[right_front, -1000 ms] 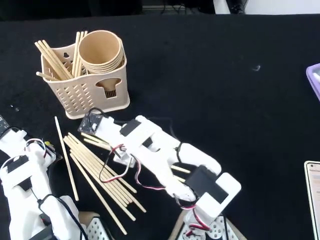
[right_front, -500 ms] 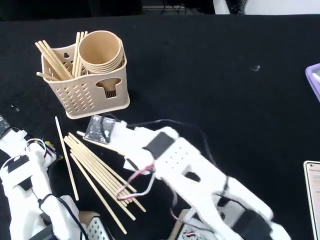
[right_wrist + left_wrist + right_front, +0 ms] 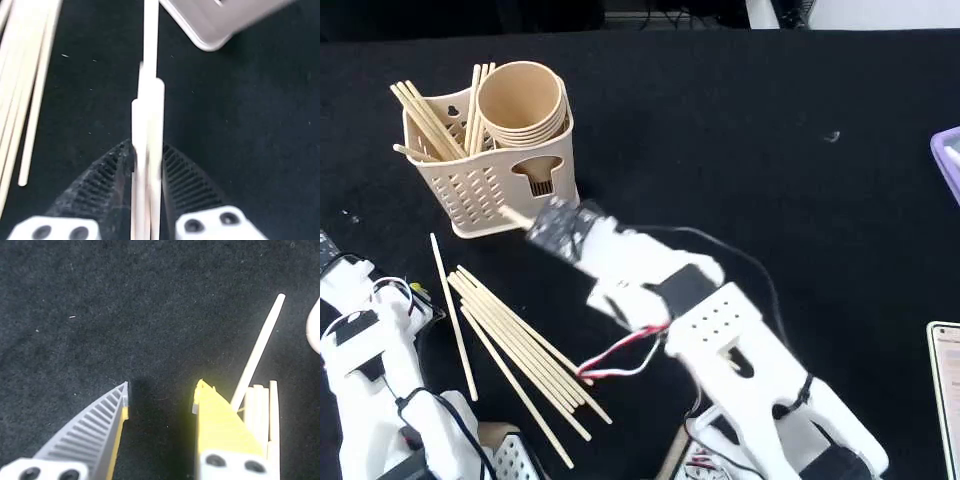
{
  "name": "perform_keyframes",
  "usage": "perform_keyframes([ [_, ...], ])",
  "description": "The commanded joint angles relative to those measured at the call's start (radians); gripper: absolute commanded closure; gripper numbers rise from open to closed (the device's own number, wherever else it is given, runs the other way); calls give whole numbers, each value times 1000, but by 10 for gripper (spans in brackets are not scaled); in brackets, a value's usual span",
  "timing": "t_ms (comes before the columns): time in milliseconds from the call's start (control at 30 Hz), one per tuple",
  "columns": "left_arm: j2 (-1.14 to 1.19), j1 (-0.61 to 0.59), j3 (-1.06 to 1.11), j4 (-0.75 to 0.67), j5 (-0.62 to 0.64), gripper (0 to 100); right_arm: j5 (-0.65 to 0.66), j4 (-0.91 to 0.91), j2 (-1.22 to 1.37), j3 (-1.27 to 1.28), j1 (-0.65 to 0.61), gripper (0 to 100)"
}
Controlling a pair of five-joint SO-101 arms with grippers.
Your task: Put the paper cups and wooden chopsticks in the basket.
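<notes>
Where the high view looks down: right gripper (image 3: pixel 558 228) is raised off the table, just beside the front wall of the basket (image 3: pixel 485 190); paper cups (image 3: pixel 520 97) are stacked inside it; loose chopsticks (image 3: pixel 520 345) lie on the table (image 3: pixel 770 200).
Left wrist view: left gripper (image 3: pixel 161 390) has its jaws apart and holds nothing, beside several chopsticks.
Right wrist view: jaws are clamped on the held bundle (image 3: pixel 148 100), which points past the basket's corner.
Doing it well: probably lift above the rim, tip the bundle upright, and release beside the cups, not into them.
</notes>
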Motion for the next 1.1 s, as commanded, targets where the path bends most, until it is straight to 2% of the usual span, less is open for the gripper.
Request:
perform_keyframes([
  [0, -23, -8, -42, -8, 0, 784, -11, -9, -42, 39, 5, 988],
  [200, -23, -8, -39, -6, 0, 784, 89, -94, -42, 245, 38, 988],
  [500, -23, -8, -39, -6, 0, 784, 321, -83, -41, 343, 328, 987],
  [667, -23, -8, -41, -6, 0, 784, 324, -78, -41, 360, 371, 962],
  [833, -23, -8, -39, -6, 0, 784, 322, -41, -41, 371, 370, 805],
  [1067, -23, -7, -39, -6, 0, 784, 307, 81, -50, 285, 376, 790],
])
